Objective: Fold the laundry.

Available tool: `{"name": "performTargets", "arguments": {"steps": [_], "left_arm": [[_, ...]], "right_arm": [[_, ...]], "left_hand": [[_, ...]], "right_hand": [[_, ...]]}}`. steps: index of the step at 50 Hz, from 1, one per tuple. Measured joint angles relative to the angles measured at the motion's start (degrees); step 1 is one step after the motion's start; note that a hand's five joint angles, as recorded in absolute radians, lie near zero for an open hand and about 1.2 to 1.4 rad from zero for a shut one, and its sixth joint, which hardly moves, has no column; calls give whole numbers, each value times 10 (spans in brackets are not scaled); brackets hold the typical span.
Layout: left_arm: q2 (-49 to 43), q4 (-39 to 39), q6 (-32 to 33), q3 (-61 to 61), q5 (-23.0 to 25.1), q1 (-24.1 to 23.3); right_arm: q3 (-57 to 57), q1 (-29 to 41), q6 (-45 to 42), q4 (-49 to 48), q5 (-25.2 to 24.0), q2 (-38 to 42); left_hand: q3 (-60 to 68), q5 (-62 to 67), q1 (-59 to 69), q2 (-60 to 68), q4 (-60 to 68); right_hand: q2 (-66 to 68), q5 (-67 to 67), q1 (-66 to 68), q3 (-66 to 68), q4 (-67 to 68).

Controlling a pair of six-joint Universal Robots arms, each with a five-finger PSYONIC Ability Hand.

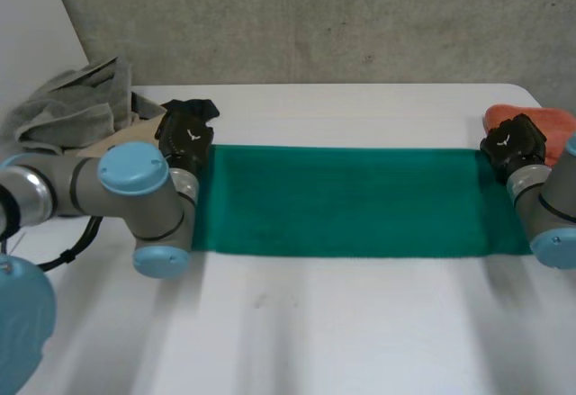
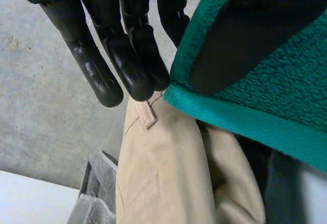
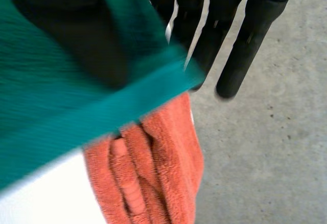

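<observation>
Here the green towel (image 1: 342, 201) is stretched as a long band across the middle of the frame, its far edge held up off the white table (image 1: 315, 332), reaching from left of centre nearly to the right edge.

The left hand (image 1: 186, 139) sits at the towel's upper left corner. In the left wrist view its thumb (image 2: 245, 40) lies on top of the green hem while the straight fingers (image 2: 127, 60) run along under and beside the edge, so the corner is pinched between them.

The right hand (image 1: 513, 143) is at the towel's upper right corner. In its wrist view the thumb (image 3: 76, 35) presses onto the cloth with the straight fingers (image 3: 245, 45) behind it, the same pinch.

A grey cloth (image 1: 72, 107) is heaped at the upper left of the frame. A beige garment (image 2: 163, 173) lies beyond the left fingertips, and an orange towel (image 1: 553, 123) lies at the right edge, just past the right hand.
</observation>
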Motion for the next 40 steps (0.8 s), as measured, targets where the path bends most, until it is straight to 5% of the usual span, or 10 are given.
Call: {"name": "performTargets", "arguments": {"steps": [2,3,4,7,14,22,29,40], "left_arm": [[-16,8,9,14,2,-5],[-19,13,12,16,3,-9],[-21,18,13,16,5,-13],[-17,36,14,8,10,-27],[36,76,8,-47,14,-45],[147,80,-39,-160,21,-44],[224,69,-118,-246,56,-44],[250,58,-148,-286,71,-47]], "right_arm": [[-13,3,0,-14,10,12],[-16,5,1,-18,16,14],[-16,8,3,-21,22,14],[-2,15,19,-23,39,-2],[90,17,105,1,47,-114],[185,-37,210,112,-46,-217],[222,-112,229,189,-126,-224],[200,-143,217,183,-137,-151]], "left_hand": [[-31,-38,-42,-42,-40],[-324,-338,-388,-331,-340],[-424,-427,-471,-432,-433],[-528,-525,-524,-534,-545],[-537,-528,-524,-542,-554],[-537,-528,-524,-542,-554],[-537,-528,-524,-542,-554],[-537,-528,-524,-542,-554]], "right_hand": [[-243,-230,-227,-233,-222],[-343,-344,-323,-330,-329],[-428,-430,-406,-421,-421],[-464,-469,-434,-470,-470],[-464,-469,-434,-471,-473],[-464,-469,-434,-471,-473],[-462,-466,-433,-467,-468],[-308,-317,-286,-306,-318]]}}
